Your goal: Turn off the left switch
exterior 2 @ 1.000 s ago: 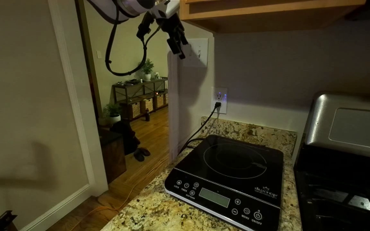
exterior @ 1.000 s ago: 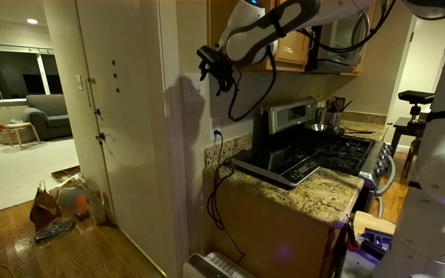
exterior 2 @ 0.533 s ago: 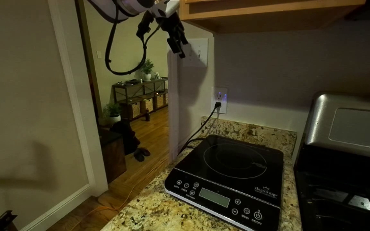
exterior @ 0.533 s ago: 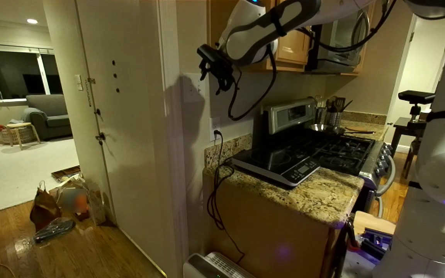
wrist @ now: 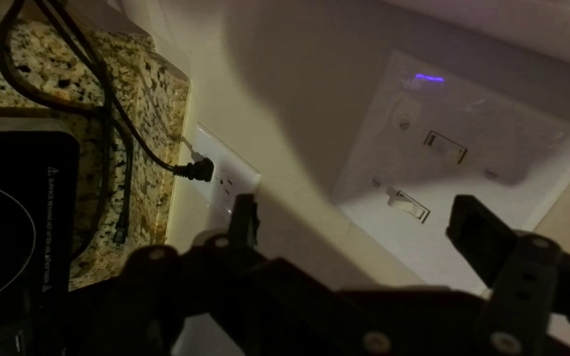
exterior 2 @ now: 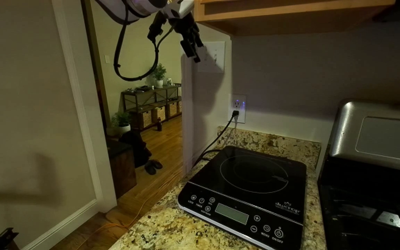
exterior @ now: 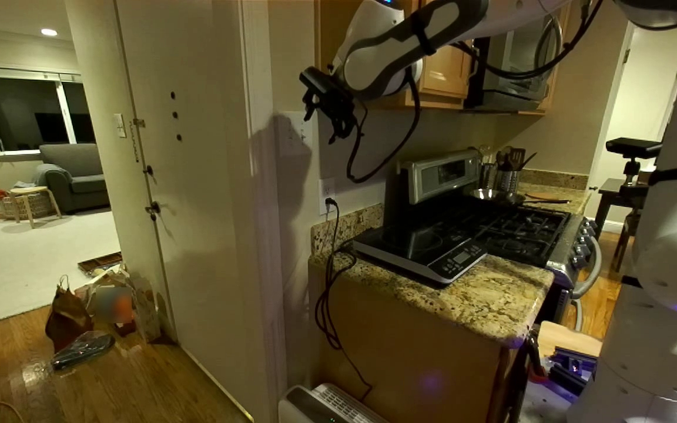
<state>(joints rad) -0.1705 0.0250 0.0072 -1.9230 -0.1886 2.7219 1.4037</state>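
A white switch plate (wrist: 507, 198) with two toggles is on the beige wall, turned in the wrist view. The left switch (wrist: 446, 147) is the upper toggle there, in shadow; the right toggle (wrist: 409, 205) is lower and lit. The plate also shows in both exterior views (exterior: 294, 147) (exterior 2: 219, 48), where the left switch is small and shaded. My gripper (wrist: 354, 200) is open and empty, its fingers (wrist: 480, 232) wide apart. It hangs in front of the plate in both exterior views (exterior: 322, 126) (exterior 2: 199, 53). I cannot tell the exact gap to the wall.
A white outlet plate (exterior 2: 242, 104) with a black cord (exterior 2: 222, 132) is below and right of the switches. A black cooktop (exterior 2: 252, 173) sits on the granite counter (exterior 2: 172, 222). A wooden cabinet (exterior 2: 283, 27) overhangs at the right. A door frame (exterior: 259, 176) borders the wall.
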